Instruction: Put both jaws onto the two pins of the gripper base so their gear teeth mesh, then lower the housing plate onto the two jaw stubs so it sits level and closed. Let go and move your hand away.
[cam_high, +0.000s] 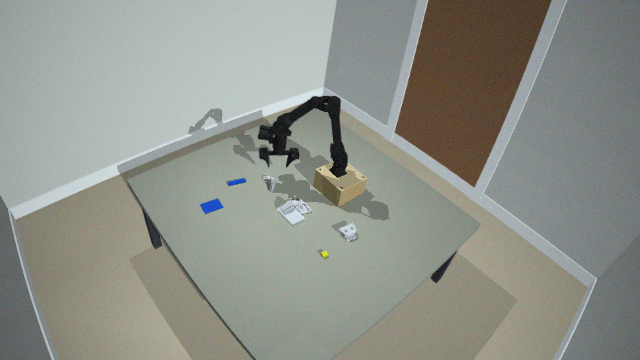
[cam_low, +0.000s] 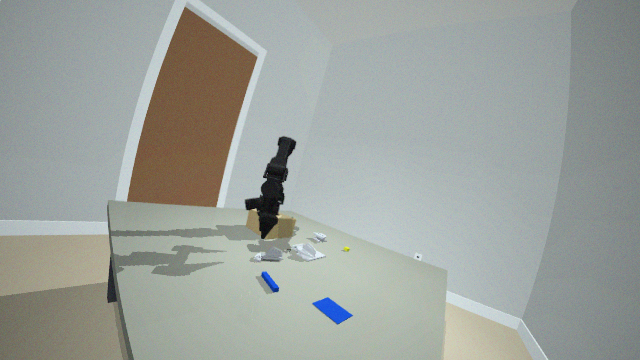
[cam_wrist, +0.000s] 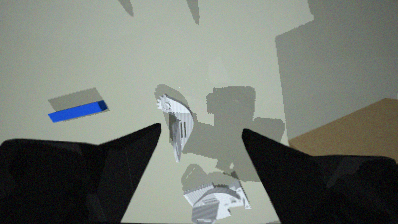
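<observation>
Loose gear-toothed jaw (cam_high: 270, 183) (cam_low: 271, 255) (cam_wrist: 183, 122) lies on the bench (cam_high: 240, 265) (cam_low: 210, 320) (cam_wrist: 40, 45) below the end effector (cam_high: 278, 164) (cam_low: 264, 237) (cam_wrist: 202, 130), whose fingers stand wide apart with nothing between them. In the wrist view its toothed end points away from the end effector, its long axis running roughly along the approach, across the line joining the fingertips, and nearer the left-hand tip in that view. A small shift toward that side before descending should centre it. Beyond, nearer the picture's bottom edge, sits the white cluster (cam_high: 295, 210) (cam_low: 306, 251) (cam_wrist: 215, 202), probably the gripper base with other parts; mounting looks unfinished.
</observation>
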